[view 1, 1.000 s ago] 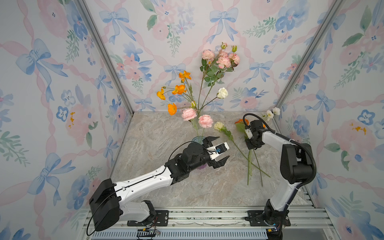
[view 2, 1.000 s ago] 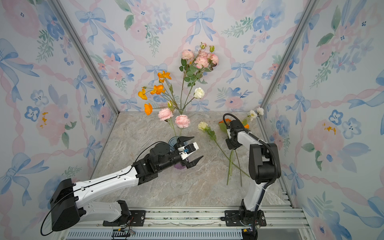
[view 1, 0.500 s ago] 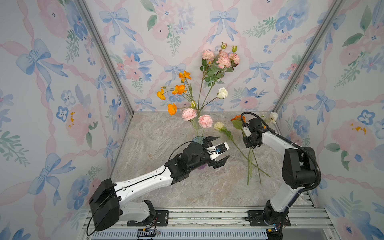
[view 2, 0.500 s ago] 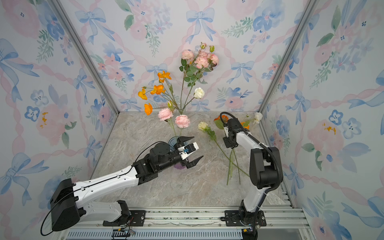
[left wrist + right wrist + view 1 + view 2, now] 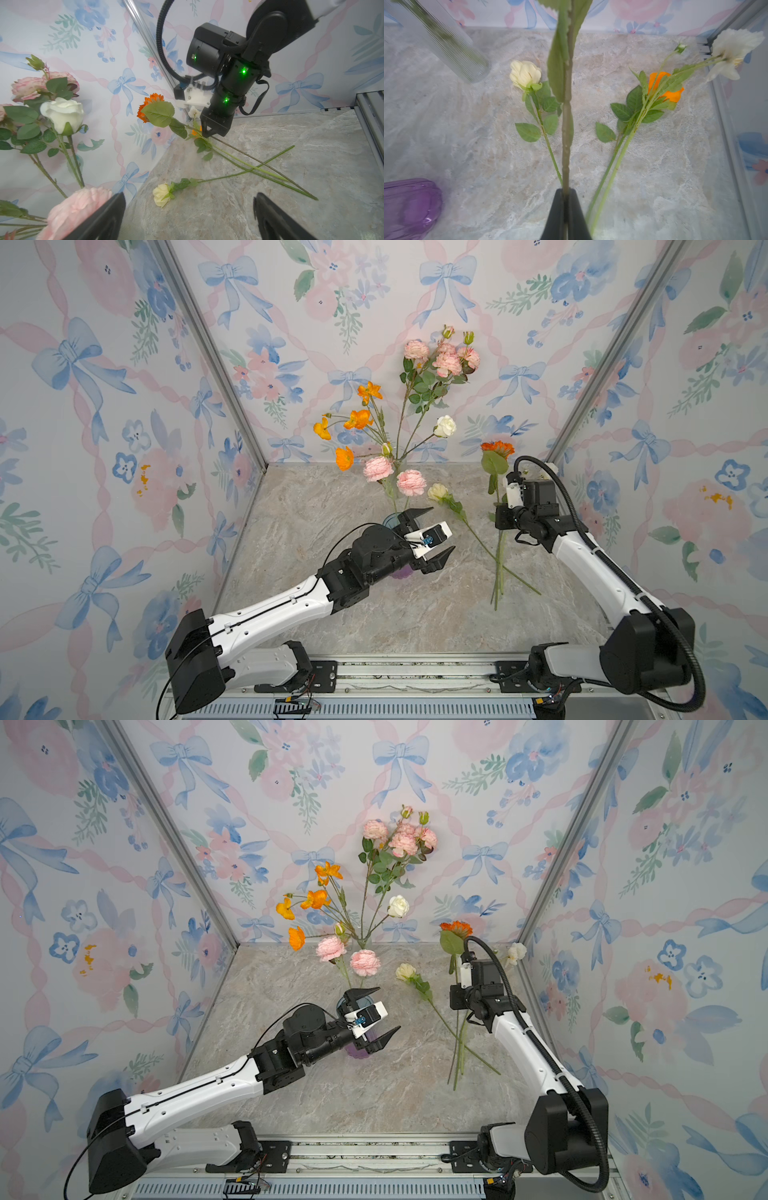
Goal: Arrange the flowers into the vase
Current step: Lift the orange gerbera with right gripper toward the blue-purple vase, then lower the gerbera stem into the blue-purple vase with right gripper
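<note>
Your right gripper is pinched shut on the green stem of the orange daisy-like flower, well to the right of the purple vase. The bloom and its big leaf stand raised above the fingertips, and the stem's lower end trails down to the marble tabletop. Between that grip and the purple vase lies the cream rose. An orange bloom and a white bloom lie farther from the vase than the grip. Your left gripper hangs above the purple vase, jaws wide apart and empty, with a pink carnation just beside one finger. Behind the purple vase, the clear ribbed vase holds orange poppies, a pink spray and a white rose.
</note>
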`<state>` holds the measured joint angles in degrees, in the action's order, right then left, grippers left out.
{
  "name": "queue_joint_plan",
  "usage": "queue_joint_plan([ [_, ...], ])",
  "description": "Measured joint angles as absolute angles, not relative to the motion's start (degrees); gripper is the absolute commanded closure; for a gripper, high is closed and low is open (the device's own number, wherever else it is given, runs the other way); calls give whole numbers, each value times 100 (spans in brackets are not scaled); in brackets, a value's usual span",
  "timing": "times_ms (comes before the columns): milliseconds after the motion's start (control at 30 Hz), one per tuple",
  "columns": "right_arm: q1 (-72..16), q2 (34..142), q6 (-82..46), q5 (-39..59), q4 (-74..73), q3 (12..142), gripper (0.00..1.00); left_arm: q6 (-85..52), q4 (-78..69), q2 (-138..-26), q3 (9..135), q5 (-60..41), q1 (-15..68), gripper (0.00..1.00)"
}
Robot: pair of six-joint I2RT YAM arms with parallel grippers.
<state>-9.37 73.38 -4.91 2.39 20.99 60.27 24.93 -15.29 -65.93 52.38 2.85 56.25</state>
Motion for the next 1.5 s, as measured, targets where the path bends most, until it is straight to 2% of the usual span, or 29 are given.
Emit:
queue_joint_plan([
  [267,-1426,5946,-1459,-27,1839,5824,100,2956,-1260,-4958,4525,692,5625,2],
  [500,-2694,5205,-1540,-1017,1463,5994,100,2989,-1096,-4034,3612,1186,5625,2],
  [733,-3879,5592,-1033,-1957,25,6383,100,2899,-1013,-4073,3577,1306,5367,2],
  [1000,-4469,6595,-548,-2368,-1341,6910,100,2652,-1028,-4075,3577,1253,5037,2],
  [1500,-4812,7236,-333,-2475,-2185,7231,100,2477,-1066,-4064,3579,956,4893,2],
])
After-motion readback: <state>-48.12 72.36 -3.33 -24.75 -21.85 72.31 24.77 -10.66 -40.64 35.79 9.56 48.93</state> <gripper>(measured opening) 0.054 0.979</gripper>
